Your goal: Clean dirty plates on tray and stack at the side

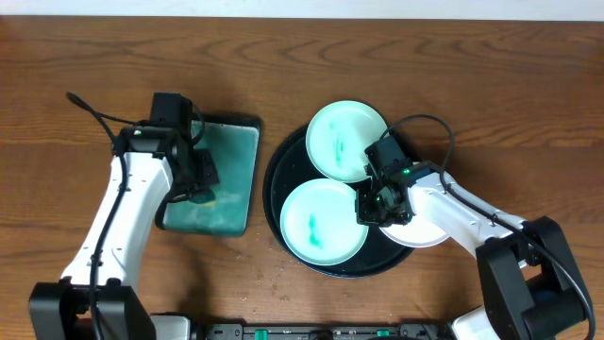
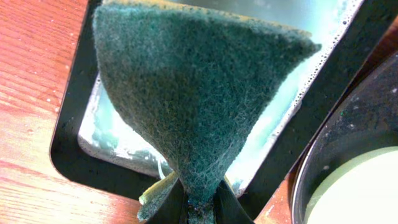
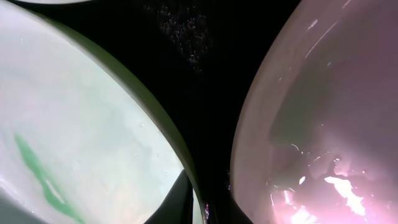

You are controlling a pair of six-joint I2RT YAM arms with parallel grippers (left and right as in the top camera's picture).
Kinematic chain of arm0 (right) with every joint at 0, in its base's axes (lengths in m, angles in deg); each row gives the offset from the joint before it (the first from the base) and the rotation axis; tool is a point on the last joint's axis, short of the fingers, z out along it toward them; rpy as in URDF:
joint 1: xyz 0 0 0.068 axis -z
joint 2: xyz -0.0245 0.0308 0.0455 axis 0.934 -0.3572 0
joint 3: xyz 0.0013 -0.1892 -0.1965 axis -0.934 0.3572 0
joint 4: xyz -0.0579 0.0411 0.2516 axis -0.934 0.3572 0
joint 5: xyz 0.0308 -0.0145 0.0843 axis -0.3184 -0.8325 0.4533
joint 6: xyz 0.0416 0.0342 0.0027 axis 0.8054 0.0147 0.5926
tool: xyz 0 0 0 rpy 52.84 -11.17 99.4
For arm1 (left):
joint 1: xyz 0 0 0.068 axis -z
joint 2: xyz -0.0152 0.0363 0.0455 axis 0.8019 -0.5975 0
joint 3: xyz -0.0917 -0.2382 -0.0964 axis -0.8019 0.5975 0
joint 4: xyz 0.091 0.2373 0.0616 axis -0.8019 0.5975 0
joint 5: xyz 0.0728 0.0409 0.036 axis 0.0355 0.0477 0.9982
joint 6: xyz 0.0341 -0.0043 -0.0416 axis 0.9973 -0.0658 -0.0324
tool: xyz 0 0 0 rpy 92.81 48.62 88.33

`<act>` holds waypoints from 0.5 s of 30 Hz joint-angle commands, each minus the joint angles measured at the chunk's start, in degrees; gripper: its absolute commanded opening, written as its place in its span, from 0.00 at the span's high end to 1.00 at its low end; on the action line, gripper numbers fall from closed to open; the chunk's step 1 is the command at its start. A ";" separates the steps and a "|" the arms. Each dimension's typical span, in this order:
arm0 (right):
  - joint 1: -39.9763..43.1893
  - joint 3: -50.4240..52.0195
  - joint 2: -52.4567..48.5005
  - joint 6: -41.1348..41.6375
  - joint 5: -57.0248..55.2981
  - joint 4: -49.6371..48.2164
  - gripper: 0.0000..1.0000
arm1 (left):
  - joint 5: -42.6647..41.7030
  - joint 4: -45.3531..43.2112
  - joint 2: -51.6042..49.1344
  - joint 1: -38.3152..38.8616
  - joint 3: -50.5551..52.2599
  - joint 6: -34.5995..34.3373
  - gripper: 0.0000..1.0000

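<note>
Closest up overhead: left end effector (image 1: pixel 196 178) over the teal dish (image 1: pixel 231 151) at left, right end effector (image 1: pixel 376 203) on the tray (image 1: pixel 274 189), centre. Left wrist: clenched on a green sponge (image 2: pixel 199 93). Right wrist: pinching the smeared plate (image 3: pixel 74 124) by its rim, bottom centre, clean plate (image 3: pixel 323 124) just right.

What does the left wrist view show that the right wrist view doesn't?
Only left wrist: the left hand pinching a green sponge over the rectangular dish, on the wooden table. Only right wrist: a green-smeared plate beside a shiny, clean-looking plate. Both: the black tray and part of a white plate.
</note>
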 commanded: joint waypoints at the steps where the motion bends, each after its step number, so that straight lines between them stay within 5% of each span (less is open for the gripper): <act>1: 0.87 0.33 -1.70 -0.44 -6.47 -0.09 0.94 | -1.05 -0.04 -0.02 3.41 -0.98 0.09 0.93; 6: 0.87 0.33 -1.70 -0.44 -6.49 0.24 0.94 | -9.22 -3.23 -0.24 12.31 -0.57 -0.70 0.93; 12: 0.87 0.33 -1.70 -0.42 -6.45 0.26 0.94 | -16.28 -13.25 -3.65 22.40 4.33 -12.66 0.93; 15: 0.87 0.33 -1.70 -0.42 -6.45 0.26 0.94 | -21.44 -18.16 -7.10 26.75 5.51 -13.29 0.93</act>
